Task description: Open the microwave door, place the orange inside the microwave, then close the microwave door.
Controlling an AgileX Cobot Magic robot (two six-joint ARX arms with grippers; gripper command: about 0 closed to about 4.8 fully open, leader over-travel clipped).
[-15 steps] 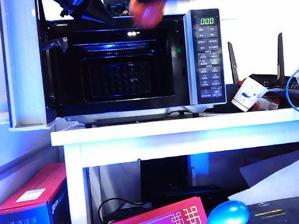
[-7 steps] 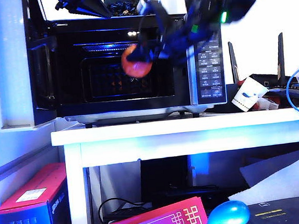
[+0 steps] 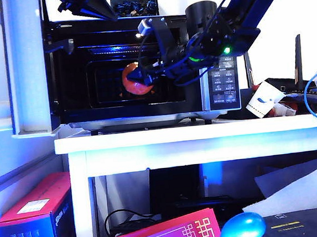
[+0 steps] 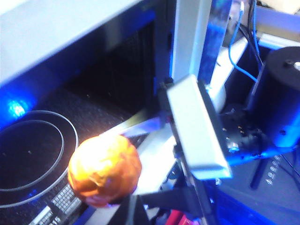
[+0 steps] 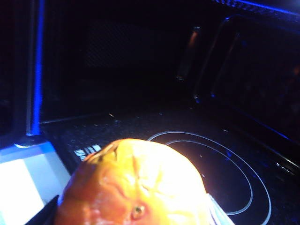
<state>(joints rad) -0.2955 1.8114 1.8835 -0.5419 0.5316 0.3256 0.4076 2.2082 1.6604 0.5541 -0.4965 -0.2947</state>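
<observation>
Orange (image 3: 136, 80), clamped in the right gripper (image 3: 143, 75), had moved from above the microwave (image 3: 220, 63) into its open cavity, not yet set down. We saw the left gripper (image 3: 76, 1) up by the door (image 3: 26, 63); fingers' state unclear.

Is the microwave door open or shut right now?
Open. The microwave door is swung out to the left, baring the dark cavity of the microwave, where the right hand holds the orange at the opening.
</observation>
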